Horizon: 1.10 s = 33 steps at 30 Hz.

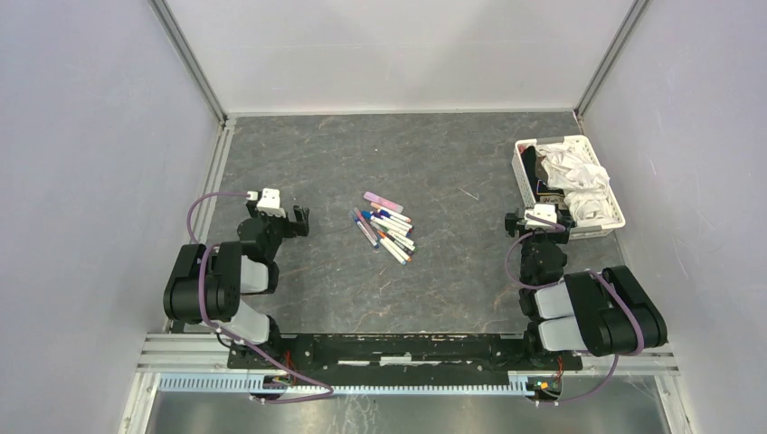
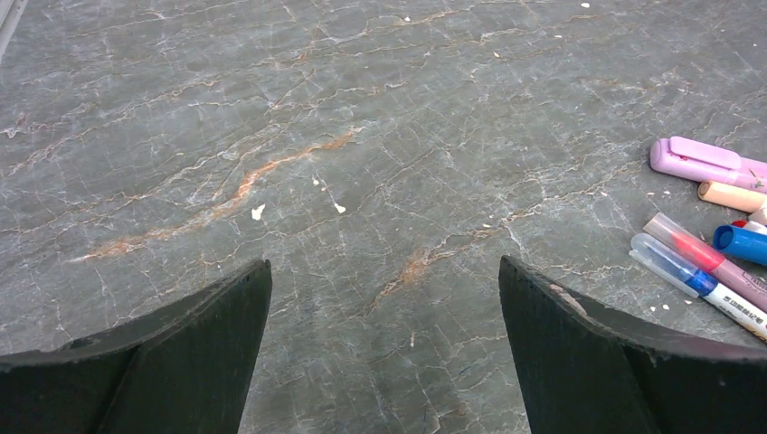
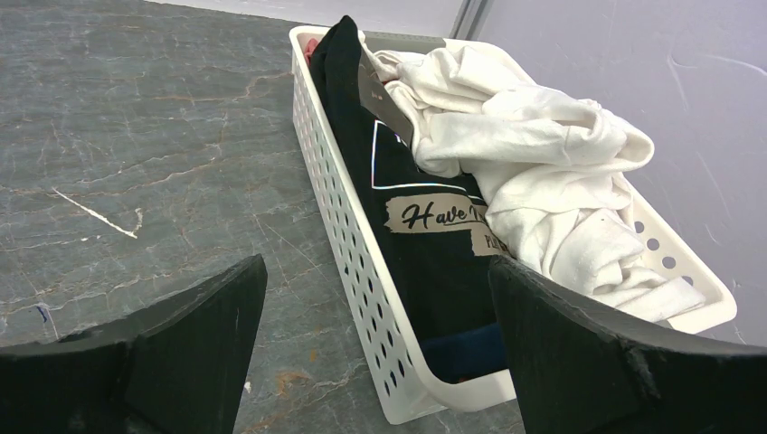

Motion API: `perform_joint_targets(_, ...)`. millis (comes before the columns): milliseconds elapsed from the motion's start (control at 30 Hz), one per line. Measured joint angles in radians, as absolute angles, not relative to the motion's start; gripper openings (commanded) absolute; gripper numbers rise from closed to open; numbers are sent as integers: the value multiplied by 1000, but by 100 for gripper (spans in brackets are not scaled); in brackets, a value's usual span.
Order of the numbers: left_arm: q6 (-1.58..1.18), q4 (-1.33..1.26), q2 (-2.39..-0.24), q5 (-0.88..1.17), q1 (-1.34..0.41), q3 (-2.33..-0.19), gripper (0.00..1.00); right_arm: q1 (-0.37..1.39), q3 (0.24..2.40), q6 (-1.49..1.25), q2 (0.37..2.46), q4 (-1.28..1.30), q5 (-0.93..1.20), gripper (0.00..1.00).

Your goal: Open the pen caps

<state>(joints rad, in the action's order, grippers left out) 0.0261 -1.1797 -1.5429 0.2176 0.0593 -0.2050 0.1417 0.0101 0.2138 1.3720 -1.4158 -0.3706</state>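
A pile of several pens [image 1: 387, 228] lies in the middle of the table, with small coloured caps on their ends. The left wrist view shows its edge at far right: a pink highlighter [image 2: 696, 161], a peach cap [image 2: 731, 195], a blue cap [image 2: 740, 242] and two clear caps over red [image 2: 687, 242] and blue [image 2: 669, 264] tips. My left gripper [image 1: 298, 220] is open and empty, left of the pile, over bare table [image 2: 384, 262]. My right gripper [image 1: 541, 226] is open and empty, far right of the pile, straddling the basket's near corner [image 3: 377, 260].
A white perforated basket [image 1: 615, 208] holding white and black cloth stands at the right, directly ahead of the right gripper; its side wall [image 3: 353, 235] sits between the fingers. Grey walls enclose the table on the left, back and right.
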Motion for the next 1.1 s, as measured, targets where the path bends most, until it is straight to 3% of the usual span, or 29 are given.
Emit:
perform_joint_targets(700,26,-1160,-1533,218,60,-208,100,142,10,214,1367,-1414,-370,98)
perform_joint_targets(967,31,-575,-1418,276,71,-617,100,168,43,192,1142,-1057,-378,98)
perform_joint_targets(1100,32,-375,-1374,298,73,-726,100,182,78,148,993,-872,-377,98)
